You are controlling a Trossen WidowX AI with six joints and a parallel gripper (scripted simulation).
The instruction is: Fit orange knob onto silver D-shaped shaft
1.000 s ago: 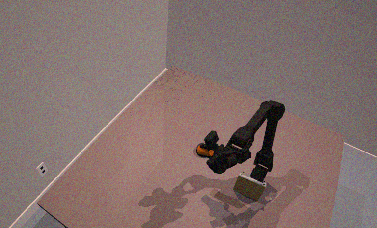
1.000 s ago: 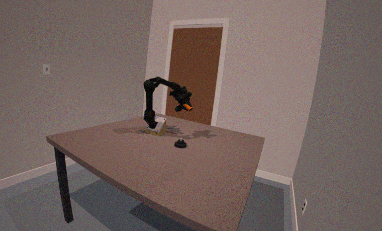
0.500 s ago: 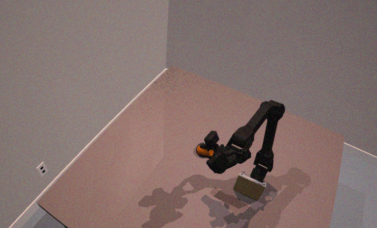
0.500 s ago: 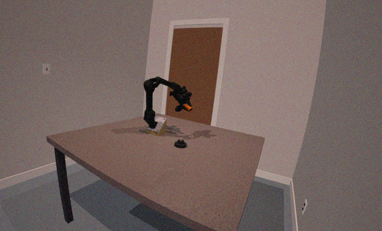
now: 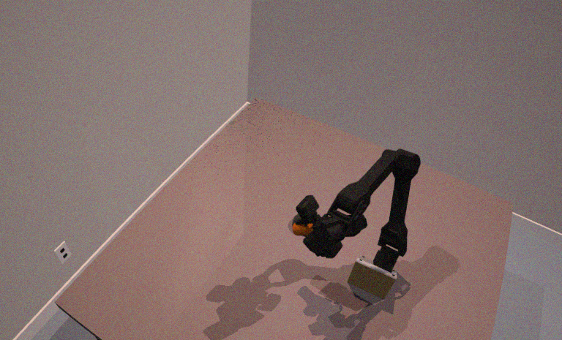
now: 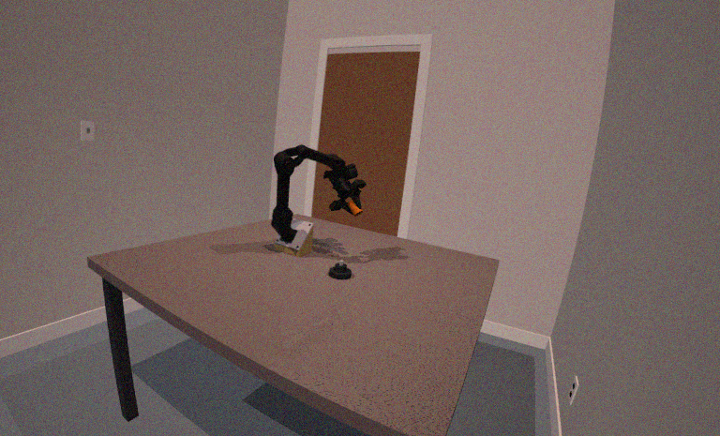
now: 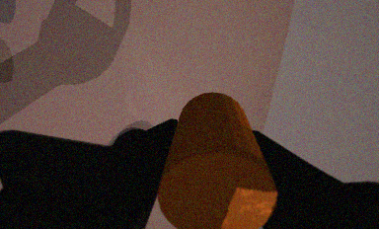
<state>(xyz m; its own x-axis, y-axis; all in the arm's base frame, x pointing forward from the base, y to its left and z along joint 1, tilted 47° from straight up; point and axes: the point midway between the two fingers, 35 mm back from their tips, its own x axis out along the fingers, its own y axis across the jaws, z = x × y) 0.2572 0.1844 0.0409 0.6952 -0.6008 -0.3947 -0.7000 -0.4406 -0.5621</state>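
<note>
Exterior view, left to right: one wedge-shaped mount (image 5: 370, 281) (image 6: 304, 244), on a brown worktop (image 5: 198, 220) (image 6: 318, 320) (image 7: 197, 51); one black arm (image 5: 400, 204) (image 6: 282, 189), rising nearly upright from it, bent at the top, forearm reaching right and sloping down to a tilted wrist. One round pedestal (image 5: 296, 219) (image 6: 340, 273) (image 7: 129, 136), dark, on the worktop, its silver shaft (image 6: 340, 263) pointing up, bare. One end effector (image 5: 305, 226) (image 6: 351, 202) (image 7: 212, 132), angled down, fingers partway apart, closed on the knob. One orange knob (image 5: 301, 229) (image 6: 354, 206) (image 7: 216, 150), held above the worktop, clear of the pedestal; long axis slanted, free end pointing down and right; hole and flat side not discernible
</note>
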